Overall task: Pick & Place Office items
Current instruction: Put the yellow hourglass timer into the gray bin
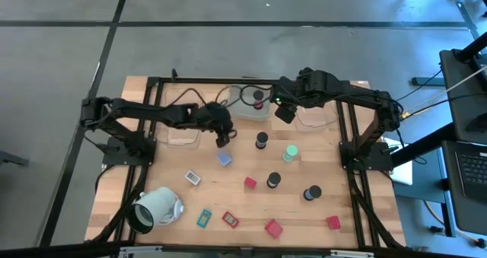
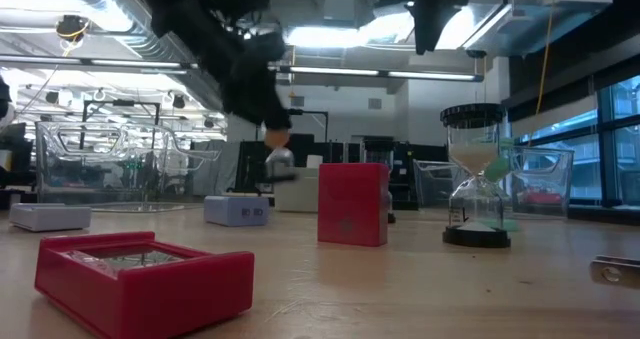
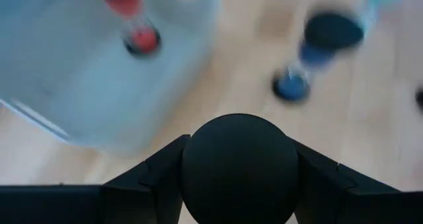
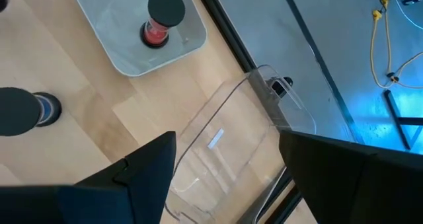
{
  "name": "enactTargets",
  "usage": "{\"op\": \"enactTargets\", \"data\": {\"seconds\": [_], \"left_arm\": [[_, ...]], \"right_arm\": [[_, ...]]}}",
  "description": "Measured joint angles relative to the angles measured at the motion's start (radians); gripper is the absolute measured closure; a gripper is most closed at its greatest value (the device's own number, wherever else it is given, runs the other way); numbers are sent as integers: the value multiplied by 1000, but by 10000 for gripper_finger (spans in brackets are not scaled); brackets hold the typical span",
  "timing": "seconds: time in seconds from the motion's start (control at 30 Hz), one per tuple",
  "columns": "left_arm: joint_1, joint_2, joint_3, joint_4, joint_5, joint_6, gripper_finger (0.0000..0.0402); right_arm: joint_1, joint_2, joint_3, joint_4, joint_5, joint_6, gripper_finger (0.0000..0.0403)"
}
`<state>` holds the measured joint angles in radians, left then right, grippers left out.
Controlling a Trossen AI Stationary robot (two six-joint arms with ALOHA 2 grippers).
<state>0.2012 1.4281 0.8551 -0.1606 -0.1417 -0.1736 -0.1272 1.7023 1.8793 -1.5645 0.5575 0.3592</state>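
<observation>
My left gripper hangs above the table between the left clear tray and the pale blue cube. It is shut on a short black cylinder. My right gripper is open and empty above the right clear tray. A black-topped red cylinder stands in the middle tray. Other black cylinders, a green-topped one, red blocks and flat rectangles rest on the wood. My left gripper pinches the black cylinder between its two fingers, one on each side of its round black end. The fingers come from above, pointing down. The cylinder hangs below them, lifted clear of the table.
A large pale mint-white hollow cylinder lies on its side at the near left. Black frame rails run along both sides of the table. A red flat box and a red block stand close to the low camera.
</observation>
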Motion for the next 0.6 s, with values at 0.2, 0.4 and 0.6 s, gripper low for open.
{"op": "enactTargets", "data": {"seconds": [0.2, 0.4, 0.6], "left_arm": [[68, -50, 0, 155, -198, 51, 185], [196, 7, 1, 252, -63, 56, 195], [280, 119, 31, 315, 37, 30, 190]], "right_arm": [[0, -35, -1, -7, 0, -36, 131], [-3, -80, -1, -4, 0, -34, 131], [-3, -120, -1, 40, 4, -38, 131]]}}
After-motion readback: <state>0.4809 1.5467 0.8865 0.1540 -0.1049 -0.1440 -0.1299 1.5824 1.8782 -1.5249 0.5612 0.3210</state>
